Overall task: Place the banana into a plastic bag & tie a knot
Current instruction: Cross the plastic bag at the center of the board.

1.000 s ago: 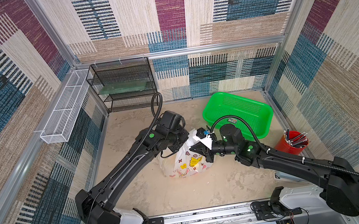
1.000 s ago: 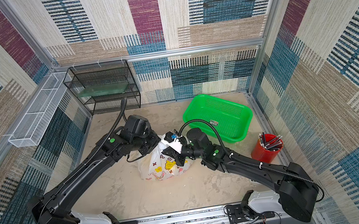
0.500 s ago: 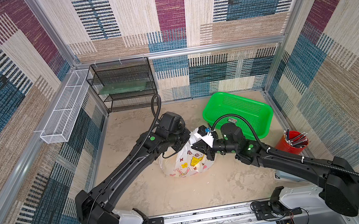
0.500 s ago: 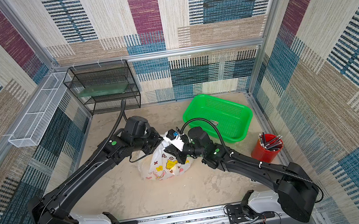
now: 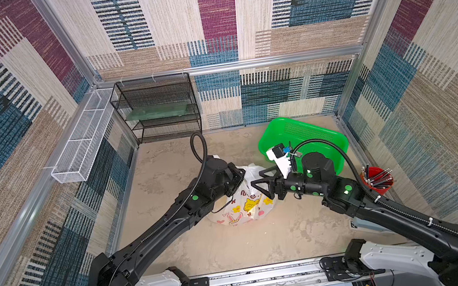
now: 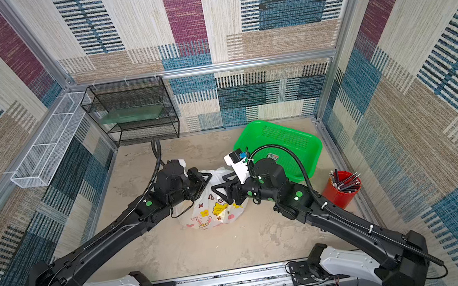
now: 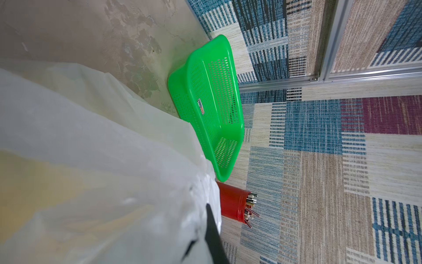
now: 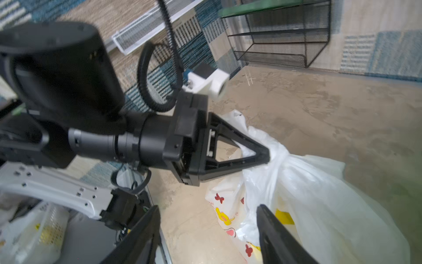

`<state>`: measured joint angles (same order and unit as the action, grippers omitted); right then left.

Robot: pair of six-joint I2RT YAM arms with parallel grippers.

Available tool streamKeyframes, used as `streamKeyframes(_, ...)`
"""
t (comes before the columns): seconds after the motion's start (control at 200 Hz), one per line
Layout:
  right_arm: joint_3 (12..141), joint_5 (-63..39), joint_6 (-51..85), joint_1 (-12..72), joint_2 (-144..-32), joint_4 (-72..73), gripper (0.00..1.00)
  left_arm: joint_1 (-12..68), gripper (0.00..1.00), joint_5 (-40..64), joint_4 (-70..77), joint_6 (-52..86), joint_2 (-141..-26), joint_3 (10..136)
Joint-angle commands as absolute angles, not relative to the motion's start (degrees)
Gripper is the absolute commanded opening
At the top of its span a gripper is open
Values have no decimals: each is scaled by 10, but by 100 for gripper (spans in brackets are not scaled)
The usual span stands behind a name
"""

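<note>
Beige mottled floor [image 5: 234,247] carries the bag [image 5: 245,210] at mid-table, between both arms and near the green basket [image 5: 304,134]. The left gripper [image 8: 266,155] is clenched on the bag's gathered white top. The right gripper [image 8: 206,206] hangs close over the bag, jaws spread, holding nothing.

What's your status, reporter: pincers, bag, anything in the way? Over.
Left pincer shut on top of the plastic bag. Right pincer open at the bag, holding nothing. Green basket stands apart.
</note>
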<state>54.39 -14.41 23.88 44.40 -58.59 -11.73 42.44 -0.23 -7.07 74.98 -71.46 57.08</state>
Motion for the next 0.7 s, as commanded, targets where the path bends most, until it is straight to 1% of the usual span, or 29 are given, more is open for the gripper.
streamKeyframes(0.0, 557, -78, 447, 421, -576, -170, 70, 427, 0, -20, -5, 710, -697, 547)
streamKeyframes(0.08, 573, -110, 578, 382, -586, -197, 71, 432, 0, -24, 15, 695, -688, 529)
streamKeyframes(0.145, 578, -164, 690, 348, -602, -212, 69, 438, 0, -30, 32, 673, -684, 519)
streamKeyframes(0.24, 569, -229, 851, 328, -615, -171, 68, 449, 0, -41, 61, 643, -678, 502)
streamKeyframes(0.295, 569, -222, 945, 340, -621, -148, 71, 454, 0, -42, 89, 630, -675, 486)
streamKeyframes(0.411, 597, -219, 1091, 372, -646, -150, 71, 463, 0, -56, 114, 590, -665, 468)
streamKeyframes(0.486, 611, -199, 1158, 400, -653, -144, 74, 466, 0, -60, 127, 567, -659, 459)
streamKeyframes(0.596, 609, -160, 1258, 446, -649, -140, 75, 468, 0, -64, 152, 543, -654, 444)
streamKeyframes(0.696, 609, -148, 1299, 462, -655, -152, 75, 475, 0, -75, 171, 523, -648, 428)
